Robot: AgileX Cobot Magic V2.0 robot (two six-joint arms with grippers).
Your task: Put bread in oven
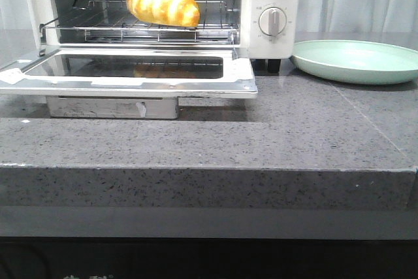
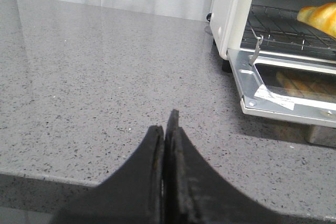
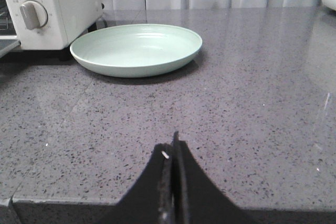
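Note:
The bread (image 1: 163, 2), a glossy golden croissant with brown stripes, lies on the wire rack inside the white oven (image 1: 271, 37), whose glass door (image 1: 134, 70) hangs open and flat. A part of the bread shows in the left wrist view (image 2: 321, 17) on the rack. My left gripper (image 2: 165, 127) is shut and empty, low over the grey counter, well away from the oven's left side. My right gripper (image 3: 171, 144) is shut and empty near the counter's front edge, short of the green plate. Neither gripper shows in the front view.
A pale green empty plate (image 1: 356, 61) sits on the counter right of the oven; it also shows in the right wrist view (image 3: 136, 50). The oven dials (image 1: 272, 21) face forward. The open door juts out toward the counter's front edge (image 1: 209, 169).

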